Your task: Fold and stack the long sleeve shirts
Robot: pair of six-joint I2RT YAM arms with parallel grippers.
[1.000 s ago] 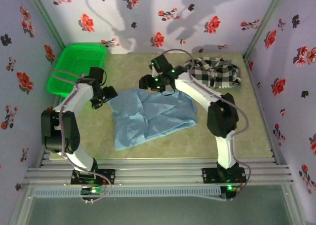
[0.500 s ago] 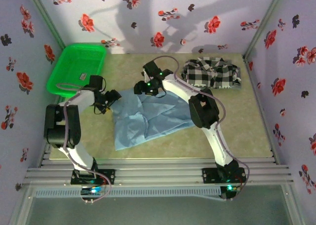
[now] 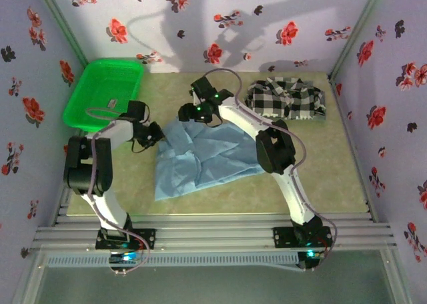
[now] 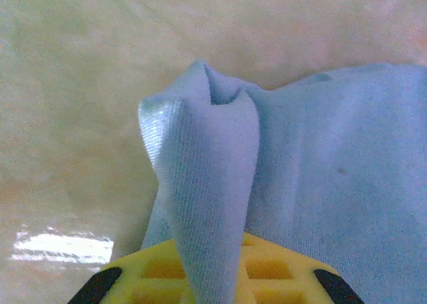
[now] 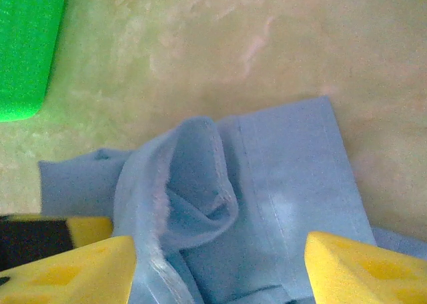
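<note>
1. Counter point(image 3: 333, 164): carries both shirts and the basket.
2. Light blue shirt point(image 3: 207, 154): lies at the middle of the counter, spread out but creased and not yet folded. Judged step: gripping its far corners to start the first fold.
3. Green basket point(image 3: 100, 84): sits at 10 o'clock, apart from the blue shirt and not part of this step.
4. Checked shirt point(image 3: 287, 99): lies bunched at 1 o'clock, apart from the blue shirt and not yet folded. The stack cannot start yet, so the task looks early.
5. Left fingers point(image 3: 155, 136): at the blue shirt's 10 o'clock corner. They are closed on a pinched ridge of its cloth, seen in the left wrist view.
6. Right fingers point(image 3: 187, 114): at the shirt's 11 o'clock edge. They are spread wide and straddle a raised fold near the hem, holding nothing.
7. Next move, judged: the right fingers close on that fold. The left fingers soon open again.
</note>
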